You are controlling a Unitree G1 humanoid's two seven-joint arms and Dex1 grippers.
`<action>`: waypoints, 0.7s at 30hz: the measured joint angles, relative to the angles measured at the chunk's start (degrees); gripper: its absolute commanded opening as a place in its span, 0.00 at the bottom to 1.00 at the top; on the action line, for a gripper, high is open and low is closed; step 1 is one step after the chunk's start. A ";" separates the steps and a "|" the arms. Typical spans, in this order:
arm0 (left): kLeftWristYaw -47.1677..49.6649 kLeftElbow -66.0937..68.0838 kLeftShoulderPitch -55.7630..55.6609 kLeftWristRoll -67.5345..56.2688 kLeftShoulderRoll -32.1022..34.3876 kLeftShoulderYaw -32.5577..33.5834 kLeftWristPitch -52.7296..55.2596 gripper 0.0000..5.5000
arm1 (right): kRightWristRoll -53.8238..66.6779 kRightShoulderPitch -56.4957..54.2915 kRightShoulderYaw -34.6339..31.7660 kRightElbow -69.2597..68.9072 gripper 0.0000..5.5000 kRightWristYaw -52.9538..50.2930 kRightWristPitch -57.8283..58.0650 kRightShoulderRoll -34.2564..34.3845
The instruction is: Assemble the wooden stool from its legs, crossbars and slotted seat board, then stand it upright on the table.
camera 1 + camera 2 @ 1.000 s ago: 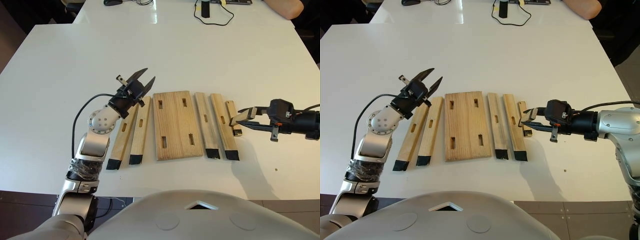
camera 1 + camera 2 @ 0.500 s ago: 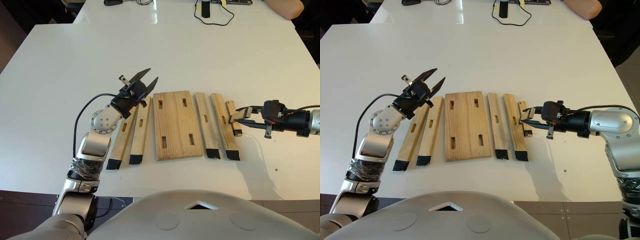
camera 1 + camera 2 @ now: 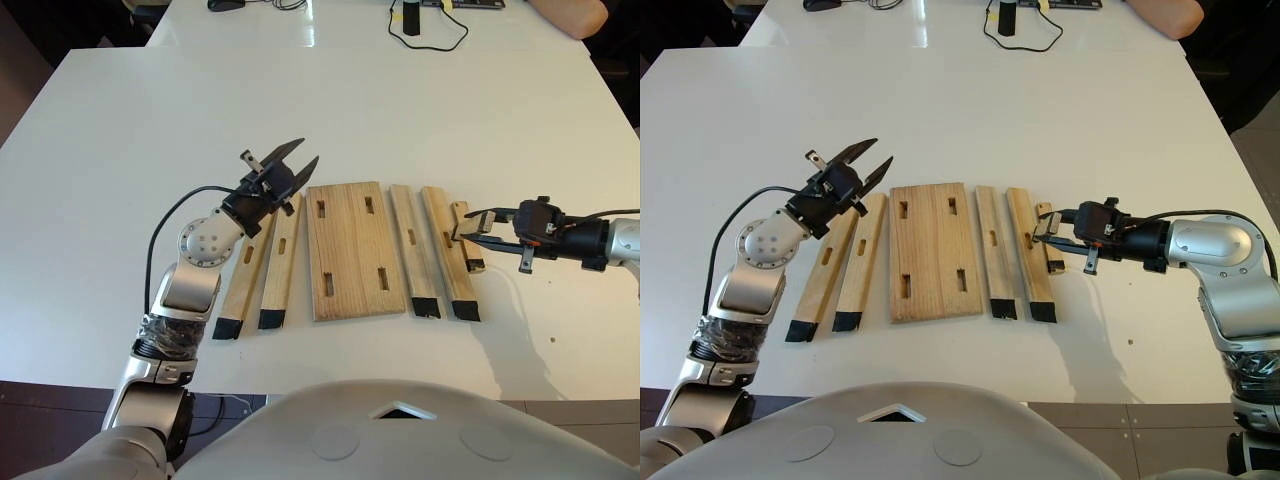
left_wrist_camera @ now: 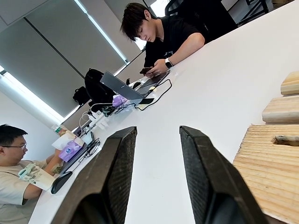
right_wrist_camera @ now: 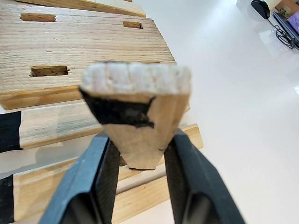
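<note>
The slotted seat board (image 3: 350,250) lies flat in the middle of the white table (image 3: 120,150). Two legs (image 3: 243,280) (image 3: 280,260) lie to its left and two more legs (image 3: 410,250) (image 3: 446,255) to its right. A short crossbar (image 3: 470,255) lies at the far right of the row. My right gripper (image 3: 462,232) comes in from the right and is shut on a second short crossbar (image 5: 135,84), held above the table, one finger (image 5: 96,177) pressed against each side. My left gripper (image 3: 309,149) hovers open above the far ends of the left legs, with nothing between its fingers (image 4: 117,163).
A black cable with a plug (image 3: 425,25) and a mouse (image 3: 225,5) lie at the table's far edge. A person's arm (image 3: 565,15) rests at the far right corner. Bare table surrounds the row of parts on every side.
My right gripper has slid left with the second crossbar still in its grip. The left gripper has drifted slightly right and stays open.
</note>
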 measured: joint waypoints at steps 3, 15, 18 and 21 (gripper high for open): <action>-0.25 0.00 -0.21 0.00 0.01 -0.10 -0.10 0.31 | 0.00 0.11 0.49 -0.34 0.23 -0.13 -0.04 0.61; -0.98 0.22 -1.31 0.00 0.25 -0.40 -0.33 0.31 | -0.29 1.87 1.28 0.27 0.23 1.41 -1.72 0.29; -0.97 0.33 -1.32 0.00 0.28 -0.40 -0.35 0.31 | 1.43 2.99 0.67 0.41 0.23 2.66 -0.83 -0.49; -0.97 0.34 -1.32 0.01 0.28 -0.41 -0.35 0.31 | 3.31 3.12 0.06 1.45 0.23 3.33 0.51 -0.53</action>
